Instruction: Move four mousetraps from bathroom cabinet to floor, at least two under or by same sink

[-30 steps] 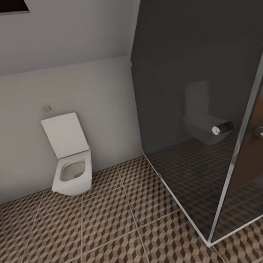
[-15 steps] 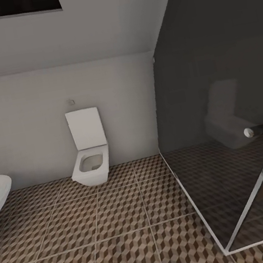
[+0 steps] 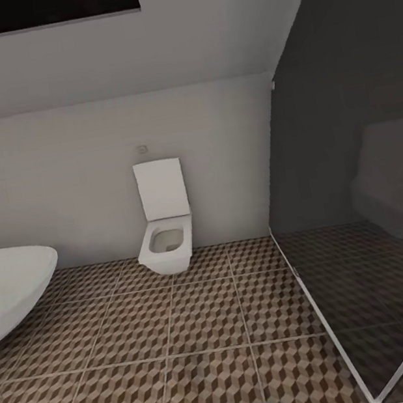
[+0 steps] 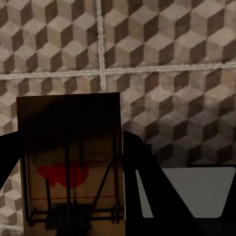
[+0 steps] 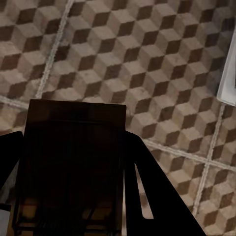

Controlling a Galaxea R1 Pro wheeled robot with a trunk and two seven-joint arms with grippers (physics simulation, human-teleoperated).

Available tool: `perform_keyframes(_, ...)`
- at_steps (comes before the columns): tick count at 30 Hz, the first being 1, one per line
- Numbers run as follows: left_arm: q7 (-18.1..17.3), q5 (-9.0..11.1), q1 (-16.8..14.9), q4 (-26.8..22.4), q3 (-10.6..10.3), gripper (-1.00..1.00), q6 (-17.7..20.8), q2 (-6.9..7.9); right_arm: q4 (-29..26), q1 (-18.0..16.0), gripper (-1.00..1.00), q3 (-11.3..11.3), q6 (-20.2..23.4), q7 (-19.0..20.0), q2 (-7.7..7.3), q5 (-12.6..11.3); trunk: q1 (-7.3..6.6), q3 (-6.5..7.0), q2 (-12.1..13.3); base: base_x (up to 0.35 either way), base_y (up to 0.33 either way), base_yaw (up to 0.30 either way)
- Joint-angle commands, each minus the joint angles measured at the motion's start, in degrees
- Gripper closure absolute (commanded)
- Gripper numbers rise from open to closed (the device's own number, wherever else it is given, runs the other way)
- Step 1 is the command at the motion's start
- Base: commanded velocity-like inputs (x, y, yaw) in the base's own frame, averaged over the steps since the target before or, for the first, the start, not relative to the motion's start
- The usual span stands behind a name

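A bathroom seen from the robot's head camera. The bathroom floor (image 3: 205,333) is laid with large square tiles printed in a brown, beige and white cube pattern with pale grout lines. A white wall-hung toilet (image 3: 165,237) stands against the far white wall, its lid (image 3: 161,189) raised upright, with a small flush button (image 3: 143,149) on the wall just above it. At the left edge curves the rim of a white bathtub (image 3: 11,284). On the right stands a dark glass shower enclosure (image 3: 364,186) with a pale metal frame; a faint reflection of the toilet shows in its glass. A dark window opening (image 3: 35,9) sits high on the wall at upper left.

In the left wrist view, the left gripper (image 4: 69,162) is clamped on a mousetrap (image 4: 71,157): a small flat wooden board with a red mark and dark wire spring, held between the two dark fingers (image 4: 147,187) above the patterned tiles. A pale grey panel (image 4: 187,191) shows beside the gripper; what it is cannot be told.

In the right wrist view, the right gripper (image 5: 71,172) is clamped on a second mousetrap (image 5: 73,162), a board in deep shadow, held between dark fingers (image 5: 152,187) above the same tiled floor. A white edge (image 5: 228,64) crosses one side of that view.
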Motion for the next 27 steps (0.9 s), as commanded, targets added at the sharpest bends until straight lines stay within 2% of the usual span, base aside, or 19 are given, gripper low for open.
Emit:
perform_keyframes(1,0.4,0.5,-0.1,-0.3,-0.5,1.0,-0.3,0.05,0.0,0.0,1.0,0.5,-0.1,-0.1,-0.01,-0.6,0.0,-0.05,0.0,0.0,0.0,0.286)
perform_keyframes(10,0.4,0.5,-0.1,-0.3,-0.5,1.0,-0.3,0.05,-0.1,0.0,1.0,0.5,-0.2,-0.1,-0.05,-0.5,0.0,-0.05,0.0,0.0,0.0,0.248)
perform_keyframes(22,0.4,0.4,-0.1,-0.3,-0.5,1.0,-0.3,-0.03,0.0,0.0,1.0,0.5,0.3,-0.2,-0.43,-0.5,0.0,-0.05,0.0,0.004,0.003,0.02)
perform_keyframes(27,0.4,0.5,-0.1,-0.3,-0.4,1.0,-0.2,0.18,0.0,0.0,1.0,0.5,0.0,-0.1,-0.22,-0.4,0.0,-0.05,0.0,0.177,0.136,0.0)
